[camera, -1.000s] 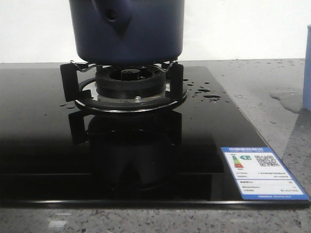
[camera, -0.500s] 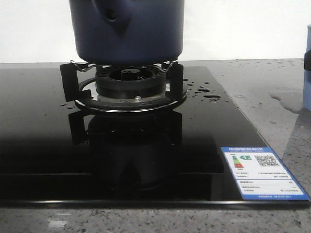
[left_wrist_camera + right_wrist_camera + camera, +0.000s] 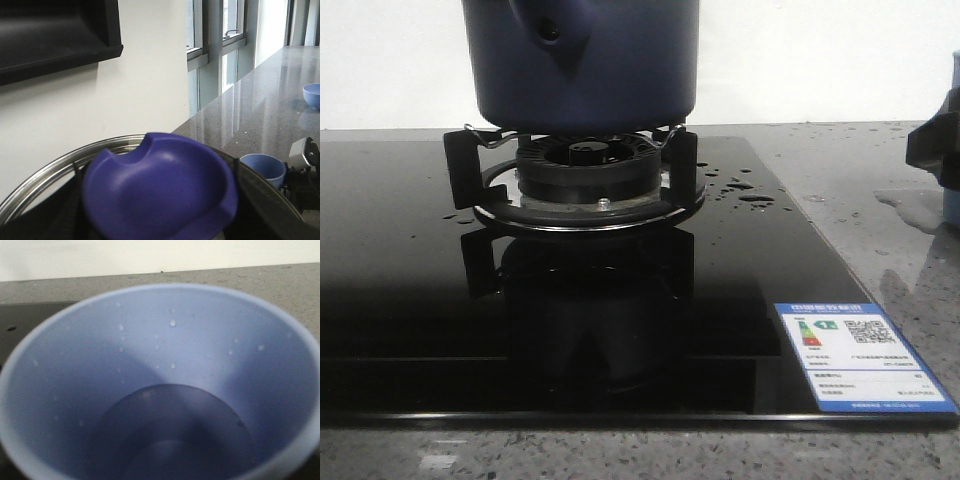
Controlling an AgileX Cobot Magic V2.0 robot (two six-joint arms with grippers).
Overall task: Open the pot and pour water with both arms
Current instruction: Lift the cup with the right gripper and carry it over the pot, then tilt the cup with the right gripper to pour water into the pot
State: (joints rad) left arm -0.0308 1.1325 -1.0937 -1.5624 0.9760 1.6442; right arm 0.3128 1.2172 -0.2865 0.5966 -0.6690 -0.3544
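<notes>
The dark navy pot [image 3: 620,70] stands on the burner, its handle stub [image 3: 552,30] facing me and its top out of the front view. In the left wrist view its glass lid [image 3: 60,172] with a steel rim carries a purple-blue knob [image 3: 160,190]. My left gripper [image 3: 157,210] sits around that knob, with dark fingers close on both sides. The pale blue cup [image 3: 165,365] fills the right wrist view and holds water. My right gripper [image 3: 932,150] is at the cup [image 3: 952,205], and its fingers are hidden.
The burner and its black pot stand [image 3: 585,170] sit on a black glass hob [image 3: 410,260] with a label [image 3: 860,355] at the front right. Water drops [image 3: 745,190] and a puddle [image 3: 910,205] lie to the right. A blue bowl [image 3: 312,95] stands far along the counter.
My right gripper has come into the front view at the right edge, in front of the pale blue cup. The pot has not moved.
</notes>
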